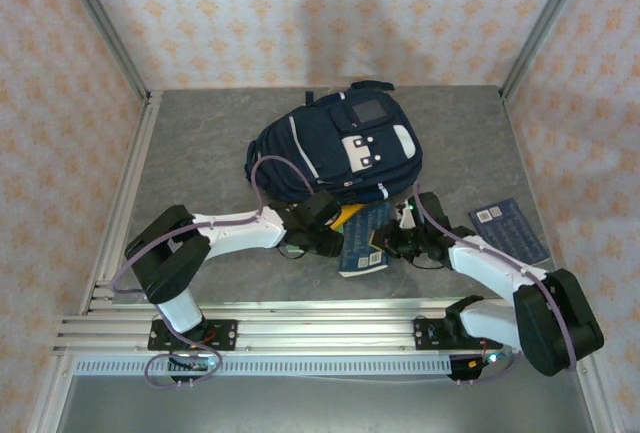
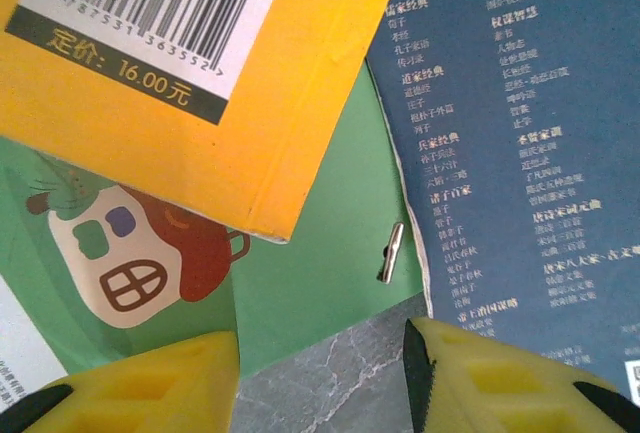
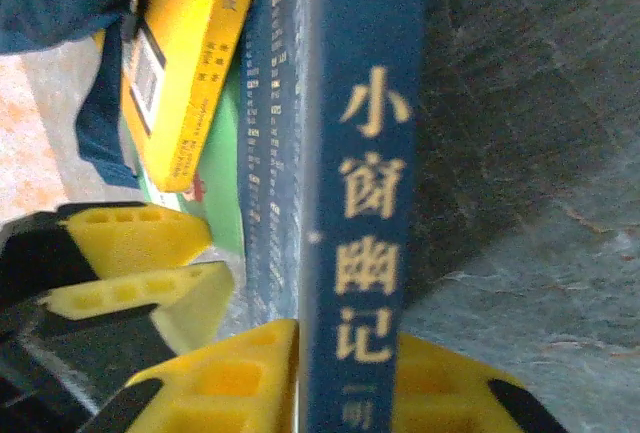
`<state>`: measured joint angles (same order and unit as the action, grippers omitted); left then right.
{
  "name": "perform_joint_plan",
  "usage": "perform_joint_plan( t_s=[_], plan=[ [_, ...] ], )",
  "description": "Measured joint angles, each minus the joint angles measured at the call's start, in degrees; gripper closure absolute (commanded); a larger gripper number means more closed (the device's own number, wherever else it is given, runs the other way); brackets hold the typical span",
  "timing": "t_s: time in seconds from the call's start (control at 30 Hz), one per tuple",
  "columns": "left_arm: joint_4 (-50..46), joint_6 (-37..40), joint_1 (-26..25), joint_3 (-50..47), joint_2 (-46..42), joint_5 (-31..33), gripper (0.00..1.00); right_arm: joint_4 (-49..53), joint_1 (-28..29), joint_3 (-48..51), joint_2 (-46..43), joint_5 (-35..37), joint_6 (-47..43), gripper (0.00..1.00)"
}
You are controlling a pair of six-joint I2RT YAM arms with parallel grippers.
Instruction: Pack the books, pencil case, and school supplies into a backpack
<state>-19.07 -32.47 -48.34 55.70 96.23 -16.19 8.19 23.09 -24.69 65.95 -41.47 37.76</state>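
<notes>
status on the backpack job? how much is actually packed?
Early. Done: nothing I can confirm inside the backpack; its interior is hidden. In hand: the right tool is clamped on the edge of the dark blue book, which overlaps the yellow book and green book at the pack's near edge; the left tool hangs open over them. Left: those three, plus a second blue book lying apart at the right.

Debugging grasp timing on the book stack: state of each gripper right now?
Left gripper: open, holding nothing.
Right gripper: closed on the spine of the dark blue softcover book.
</notes>
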Motion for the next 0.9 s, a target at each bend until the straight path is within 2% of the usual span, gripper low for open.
perform_joint_plan(
  t_s=[0.13,0.23,0.37,0.47,0.57,0.67,0.83,0.9],
  plan=[
    [-0.66,-0.7,1.53,-1.55,-4.48,-1.6,0.41,3.45,0.0,-0.02,-4.76,2.62,0.61,1.0],
    [-1.18,-2.27,2.69,-2.12,-10.05,-2.54,0.3,6.25,0.0,-0.2,-12.52,5.2,2.4,1.0],
    [-0.85,-5.95,3.02,-2.16,-18.23,-3.3,0.14,7.8,0.02,-1.38,-22.01,8.02,7.69,1.0],
    [0.48,-10.6,3.02,-2.56,-23.78,-3.08,0.04,4.68,0.17,-1.46,-27.12,10.32,14.32,1.0],
    [4.59,-17.03,3.02,-4.39,-28.39,-2.4,0.0,-1.6,2.14,-1.49,-29.55,14.73,20.24,1.0],
    [9.64,-23.85,2.97,-6.91,-31.41,-1.09,0.0,-8.24,6.71,-1.97,-29.4,21.03,23.87,1.0],
    [16.5,-31.69,2.19,-8.02,-32.94,3.04,0.0,-19.58,12.48,-5.25,-24.37,29.24,27.67,1.0],
    [20.13,-33.99,1.57,-8.31,-33.27,4.85,0.03,-24.59,14.32,-6.34,-21.53,31.93,28.92,1.0]
  ],
)
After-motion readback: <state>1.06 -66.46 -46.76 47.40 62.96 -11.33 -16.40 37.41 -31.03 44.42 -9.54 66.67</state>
